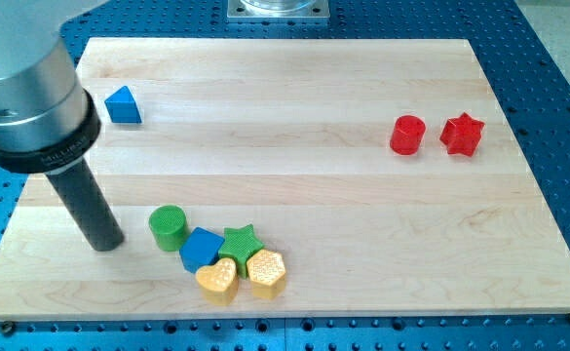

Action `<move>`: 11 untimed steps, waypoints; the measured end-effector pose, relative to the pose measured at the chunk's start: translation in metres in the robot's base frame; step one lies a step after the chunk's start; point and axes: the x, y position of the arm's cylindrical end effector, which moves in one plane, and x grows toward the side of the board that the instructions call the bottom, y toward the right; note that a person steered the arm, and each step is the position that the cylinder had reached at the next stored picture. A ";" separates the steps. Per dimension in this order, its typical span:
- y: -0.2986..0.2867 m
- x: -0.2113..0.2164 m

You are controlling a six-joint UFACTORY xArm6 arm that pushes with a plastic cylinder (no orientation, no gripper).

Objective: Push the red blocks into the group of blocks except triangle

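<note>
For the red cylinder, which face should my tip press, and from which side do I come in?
Press the red cylinder's upper-right wall, coming from the view's top right. It stands upright, and the cluster around the green cylinder lies toward the bottom left. The red star sits close on its right, so slip in above that gap. My tip is just left of the green cylinder.

My tip (pixel 107 242) sits just left of the cylinder (pixel 168 227) heading the bottom cluster; the triangle (pixel 123 105) lies top-left, and another cylinder (pixel 407 135) and a star (pixel 462 135) lie far right.
</note>
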 end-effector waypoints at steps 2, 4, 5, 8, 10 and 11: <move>0.085 -0.006; 0.208 -0.165; 0.327 -0.222; 0.472 -0.133; 0.335 -0.156; 0.268 -0.150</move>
